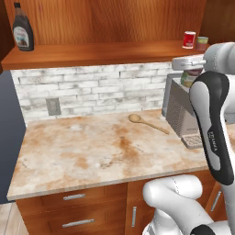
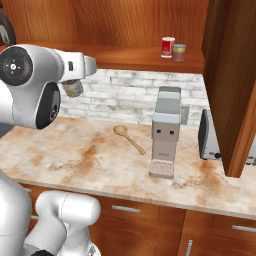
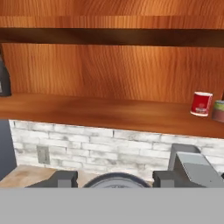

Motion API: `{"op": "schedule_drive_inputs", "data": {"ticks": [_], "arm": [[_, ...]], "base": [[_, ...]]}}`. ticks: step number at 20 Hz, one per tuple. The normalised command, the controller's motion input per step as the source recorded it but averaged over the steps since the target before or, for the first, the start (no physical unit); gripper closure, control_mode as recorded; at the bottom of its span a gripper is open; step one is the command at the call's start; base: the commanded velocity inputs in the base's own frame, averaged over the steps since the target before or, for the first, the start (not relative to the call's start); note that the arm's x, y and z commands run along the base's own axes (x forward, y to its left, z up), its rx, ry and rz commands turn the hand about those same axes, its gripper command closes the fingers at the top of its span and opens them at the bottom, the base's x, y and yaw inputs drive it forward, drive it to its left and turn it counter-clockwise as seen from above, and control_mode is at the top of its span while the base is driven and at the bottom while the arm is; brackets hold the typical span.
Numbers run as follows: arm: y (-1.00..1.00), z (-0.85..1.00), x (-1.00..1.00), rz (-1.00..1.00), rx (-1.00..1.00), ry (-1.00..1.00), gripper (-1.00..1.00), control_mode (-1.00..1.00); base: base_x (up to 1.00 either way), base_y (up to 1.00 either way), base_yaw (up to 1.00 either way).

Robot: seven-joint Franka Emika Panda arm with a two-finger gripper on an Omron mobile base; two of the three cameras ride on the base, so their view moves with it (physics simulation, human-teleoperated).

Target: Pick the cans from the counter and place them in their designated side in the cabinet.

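The arm is holding its gripper up in the air, level with the brick wall below the cabinet shelf, and the 2 fingers are pinching the olive-grey can between them, its round top showing between the tips. The red can is standing upright on the shelf's right end, just beside a pale green-and-pink can. A dark syrup bottle is sitting at the shelf's far left. Down on the counter, a wooden spoon is lying near a grey coffee machine, with a toaster further right.
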Motion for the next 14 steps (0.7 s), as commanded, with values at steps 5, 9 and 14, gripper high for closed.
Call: {"op": "schedule_drive_inputs", "data": {"ticks": [5,9,14], "arm": [[-0.25,0.25,-0.01,-0.01,-0.08,-0.08,1.00,-1.00],[-0.22,0.22,0.00,-0.01,-0.08,-0.08,1.00,-1.00],[-0.18,0.15,0.01,-0.01,-0.07,-0.07,1.00,-1.00]], "base": [[0.00,0.00,0.00],[0.00,0.00,0.00],[0.00,0.00,0.00]]}}
